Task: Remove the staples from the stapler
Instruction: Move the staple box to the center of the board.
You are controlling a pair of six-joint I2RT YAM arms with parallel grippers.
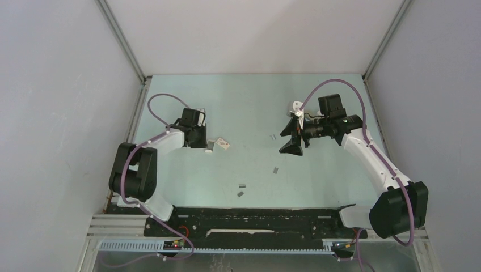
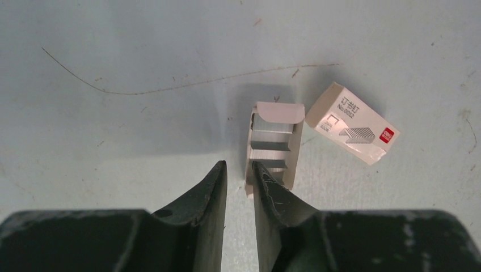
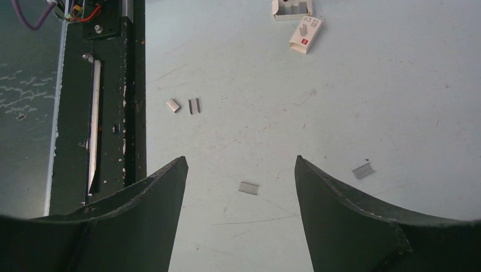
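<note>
Left tool (image 2: 239, 167) jaws slightly apart, box's side wall between, one finger (image 2: 272, 198) just beside open staple box (image 2: 272, 144). Right tool (image 3: 240, 160) wide, empty. Staples (image 3: 248, 188) lie loose on counter (image 1: 249, 102); stapler we can't spot. We'd lift left straight up, no nudging box.

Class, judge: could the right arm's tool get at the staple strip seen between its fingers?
Probably yes: the right tool stands open above the table, and the staple strip lies flat below the gap, with nothing covering or crowding it.
</note>
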